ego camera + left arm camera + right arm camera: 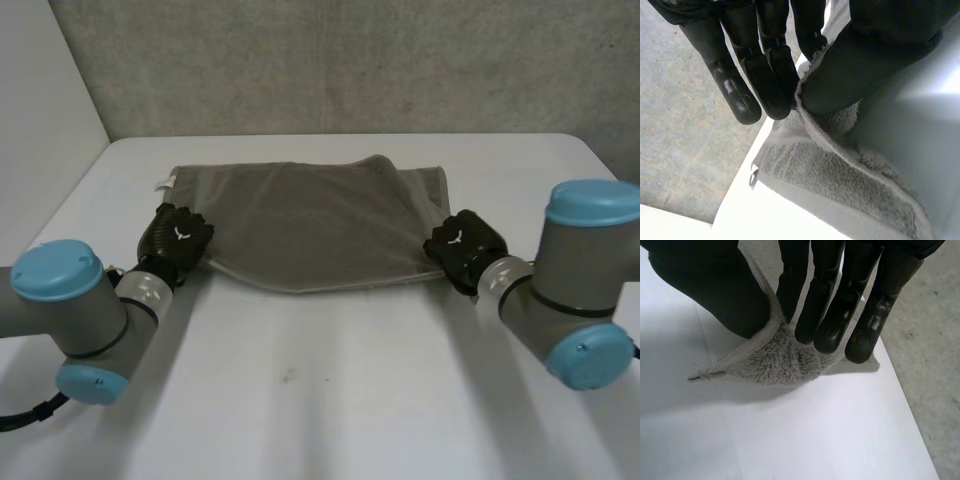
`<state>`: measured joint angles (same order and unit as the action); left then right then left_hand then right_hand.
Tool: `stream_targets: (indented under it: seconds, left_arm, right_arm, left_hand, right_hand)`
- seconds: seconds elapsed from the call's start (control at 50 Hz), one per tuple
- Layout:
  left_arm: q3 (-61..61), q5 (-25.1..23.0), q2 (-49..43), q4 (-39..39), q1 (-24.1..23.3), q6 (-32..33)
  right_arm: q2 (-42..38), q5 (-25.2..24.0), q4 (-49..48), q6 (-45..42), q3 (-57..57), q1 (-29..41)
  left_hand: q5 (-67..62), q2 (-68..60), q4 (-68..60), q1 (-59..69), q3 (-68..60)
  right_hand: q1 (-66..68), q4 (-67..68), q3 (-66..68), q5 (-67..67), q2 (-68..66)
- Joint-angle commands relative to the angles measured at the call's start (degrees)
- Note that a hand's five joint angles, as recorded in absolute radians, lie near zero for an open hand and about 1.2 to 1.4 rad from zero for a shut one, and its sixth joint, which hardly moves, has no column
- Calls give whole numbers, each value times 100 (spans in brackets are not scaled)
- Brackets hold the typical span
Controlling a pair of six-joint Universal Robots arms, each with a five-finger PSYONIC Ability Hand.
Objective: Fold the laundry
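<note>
The grey towel [310,225] is lying on the white table [330,400], long axis running hand to hand, stretching away from both. The left hand [175,240] is pinching its near left corner, the right hand [462,248] its near right.

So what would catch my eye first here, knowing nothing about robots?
A grey towel lies spread across the far half of the white table. The black left hand pinches its near left corner, and the black right hand its near right corner, thumb against fingers.
</note>
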<state>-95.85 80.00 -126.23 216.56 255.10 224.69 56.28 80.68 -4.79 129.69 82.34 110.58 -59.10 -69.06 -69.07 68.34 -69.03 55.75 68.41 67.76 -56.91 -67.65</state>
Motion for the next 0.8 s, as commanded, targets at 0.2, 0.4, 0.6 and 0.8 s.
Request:
stream_targets:
  seconds: [0.2,0.4,0.6,0.8]
  left_arm:
    - [145,-117,-165,45,356,128]
    - [251,-125,-385,36,444,128]
    - [-353,-556,351,-69,900,119]
    - [-1260,-591,1959,-1691,1147,224]
  right_arm:
    - [753,-9,233,724,476,-520]
    - [753,0,206,715,538,-599]
    - [770,18,241,724,494,-599]
    - [1174,-96,1819,94,459,-652]
  left_hand:
    - [3365,3362,3363,-3289,3359]
    - [2861,2857,2858,-2784,2854]
    - [-1090,-1094,-1093,1166,-1097]
    - [-1090,-1094,-1093,1166,-1097]
  right_hand:
    - [2425,1159,1224,-1309,-1235]
    - [2425,1159,1224,-1309,-1235]
    - [2425,1159,1224,-1309,-1235]
    - [2425,1159,1224,-1309,-1235]
